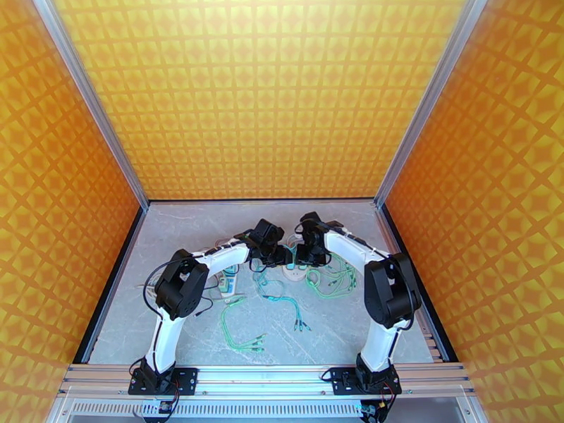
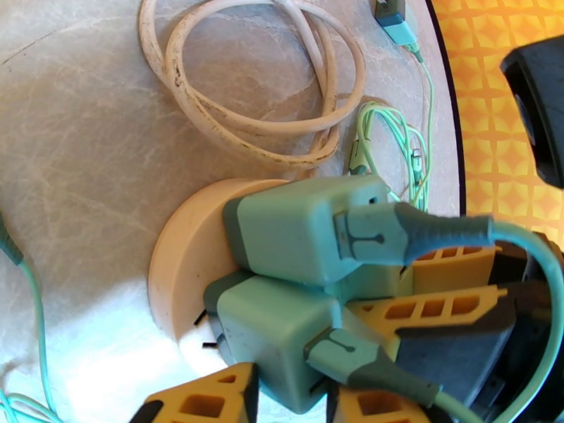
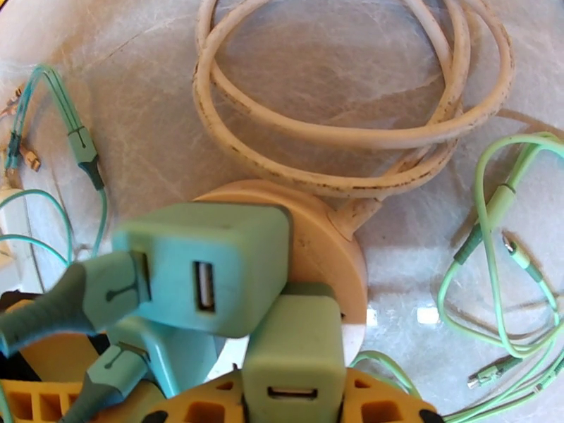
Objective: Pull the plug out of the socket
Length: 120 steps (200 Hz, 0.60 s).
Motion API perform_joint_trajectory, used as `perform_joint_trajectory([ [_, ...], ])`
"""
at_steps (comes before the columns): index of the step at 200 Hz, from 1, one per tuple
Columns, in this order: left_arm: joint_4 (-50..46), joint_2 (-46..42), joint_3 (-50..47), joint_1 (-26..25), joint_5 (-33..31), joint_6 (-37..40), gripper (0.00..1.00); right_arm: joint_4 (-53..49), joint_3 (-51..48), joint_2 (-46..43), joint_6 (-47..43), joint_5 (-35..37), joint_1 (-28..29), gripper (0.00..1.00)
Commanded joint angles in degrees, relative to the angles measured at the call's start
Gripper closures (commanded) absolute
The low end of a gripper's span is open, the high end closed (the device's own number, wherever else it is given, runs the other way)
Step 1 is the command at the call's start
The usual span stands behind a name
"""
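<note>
Arms meet at round socket (image 2: 180, 262).
Left gripper (image 2: 289, 382) pinches cabled charger plug (image 2: 271, 326), right gripper (image 3: 292, 378) pinches empty-port charger plug (image 3: 296, 340); both stand square off socket face.

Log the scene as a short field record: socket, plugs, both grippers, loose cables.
socket: round beige socket flat on the table, white cord coiled beside it
plugs: three green charger plugs on it
left gripper: shut on lower cabled plug
right gripper: shut on empty-port plug
upper plug: cable attached, appears ungripped
loose cables: green cables spread on the table
status: no plug visibly pulled free yet
</note>
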Motion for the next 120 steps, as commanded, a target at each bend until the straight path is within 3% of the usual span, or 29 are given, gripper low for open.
perform_joint_trajectory([
  [1,-14.11,9.43,-3.14,-2.16,-7.82,2.41,0.71,0.46,7.41,-1.80,-1.69,-3.02,6.39,0.90],
  [31,-14.88,10.15,-1.84,-2.46,-7.76,2.69,0.71,-3.54,11.98,1.52,-3.32,2.49,11.89,0.90],
  [62,-15.10,10.07,-1.87,-2.47,-7.75,2.68,0.71,-2.98,11.69,1.73,-3.01,2.51,12.12,0.91],
  [120,-14.78,9.40,-2.79,-2.35,-7.97,2.29,0.71,-1.70,8.09,-4.02,-2.15,2.29,4.52,0.90],
])
